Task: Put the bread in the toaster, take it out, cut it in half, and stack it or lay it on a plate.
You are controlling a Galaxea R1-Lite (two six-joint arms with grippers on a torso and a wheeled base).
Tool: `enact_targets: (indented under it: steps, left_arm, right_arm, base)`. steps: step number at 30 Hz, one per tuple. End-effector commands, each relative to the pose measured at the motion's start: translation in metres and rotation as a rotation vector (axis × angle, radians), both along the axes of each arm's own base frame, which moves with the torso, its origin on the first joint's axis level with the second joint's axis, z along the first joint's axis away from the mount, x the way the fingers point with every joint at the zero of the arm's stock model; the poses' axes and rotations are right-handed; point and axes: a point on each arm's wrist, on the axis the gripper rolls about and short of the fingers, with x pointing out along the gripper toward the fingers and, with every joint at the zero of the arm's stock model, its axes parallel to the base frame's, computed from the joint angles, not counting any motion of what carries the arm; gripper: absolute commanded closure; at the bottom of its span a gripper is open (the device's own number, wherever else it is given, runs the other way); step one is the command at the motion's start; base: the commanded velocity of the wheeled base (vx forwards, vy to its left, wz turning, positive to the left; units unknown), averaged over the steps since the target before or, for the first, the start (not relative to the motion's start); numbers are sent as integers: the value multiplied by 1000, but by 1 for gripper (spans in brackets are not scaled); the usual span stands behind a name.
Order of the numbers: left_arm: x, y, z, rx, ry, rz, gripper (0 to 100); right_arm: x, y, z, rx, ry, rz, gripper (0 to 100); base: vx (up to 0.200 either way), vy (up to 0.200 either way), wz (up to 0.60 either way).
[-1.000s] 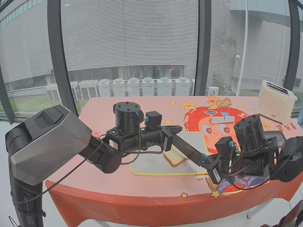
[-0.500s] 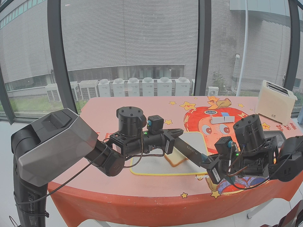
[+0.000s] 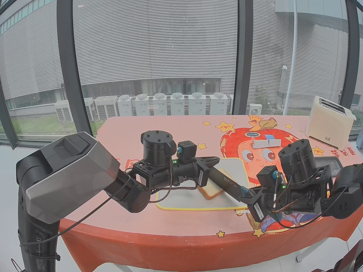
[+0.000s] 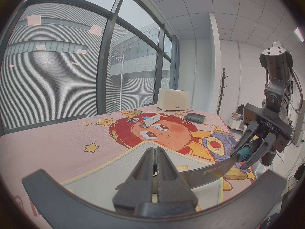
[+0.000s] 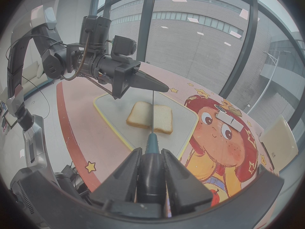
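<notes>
A slice of bread (image 3: 211, 189) lies on the pale cutting board (image 3: 177, 199) with a yellow rim. My right gripper (image 3: 247, 195) is shut on the teal handle of a knife (image 3: 226, 180), whose dark blade slants across the slice. In the right wrist view the blade (image 5: 152, 112) stands edge-on over the middle of the bread (image 5: 139, 116), the handle held in the right gripper (image 5: 152, 151). My left gripper (image 3: 213, 159) is shut with nothing in it, its tip just above the blade's back. The left wrist view has the left gripper (image 4: 155, 163) over the blade (image 4: 206, 174).
The cream toaster (image 3: 329, 122) stands at the far right of the table, with a dark tray-like plate (image 3: 329, 164) in front of it. A small white block (image 3: 267, 142) lies on the cartoon tablecloth beyond the board. The table's front edge is close below the board.
My left arm has moved right and a little lower, bringing its shut gripper over the knife. The knife blade has sunk slightly toward the bread.
</notes>
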Motion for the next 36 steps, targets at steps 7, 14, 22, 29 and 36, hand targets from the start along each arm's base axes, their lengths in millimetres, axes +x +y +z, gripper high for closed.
enact_targets:
  steps: [7, 14, 22, 29, 36]
  left_arm:
    - [1, -2, 1, -4, -5, -2, 100]
    - [0, 0, -2, 2, 6, 0, 100]
    - [1, -1, -9, -4, 0, -1, 100]
    - [1, -2, -6, -14, -10, -1, 100]
    - [1, -2, -5, -15, -11, -1, 100]
  right_arm:
    - [0, 0, -1, 2, 8, -8, 100]
    - [0, 0, -3, 0, 12, -11, 100]
    - [3, 3, 6, 24, -16, -11, 100]
    - [-1, -1, -6, -8, 23, -11, 100]
    - [-2, -1, -6, -7, 22, -11, 100]
  base:
    - [0, 0, 0]
    - [0, 0, 0]
    - [0, 0, 0]
    - [0, 0, 0]
    - [0, 0, 0]
